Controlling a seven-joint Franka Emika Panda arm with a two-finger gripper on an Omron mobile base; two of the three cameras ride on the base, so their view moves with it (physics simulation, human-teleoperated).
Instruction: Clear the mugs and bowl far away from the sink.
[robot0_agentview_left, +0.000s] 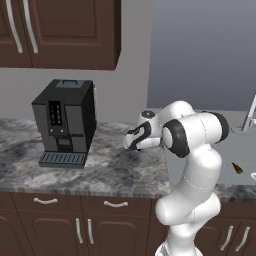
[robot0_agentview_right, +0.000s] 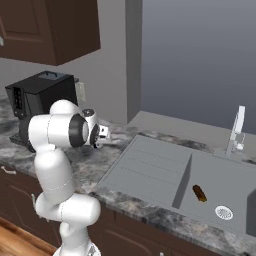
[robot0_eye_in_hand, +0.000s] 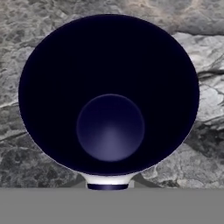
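Your gripper is closed on the white mug (robot0_eye_in_hand: 109, 96), whose navy inside faces the hand camera with grey marble counter (robot0_eye_in_hand: 26, 26) all around it. The sink (robot0_agentview_right: 165, 172) lies off to the arm's right, with a small brown thing (robot0_agentview_right: 199, 193) in its basin.

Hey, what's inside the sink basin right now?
In the sink, a small brown object lies on the basin floor near the round drain. No mug or bowl sits there. The basin's right end is cut off by the frame.
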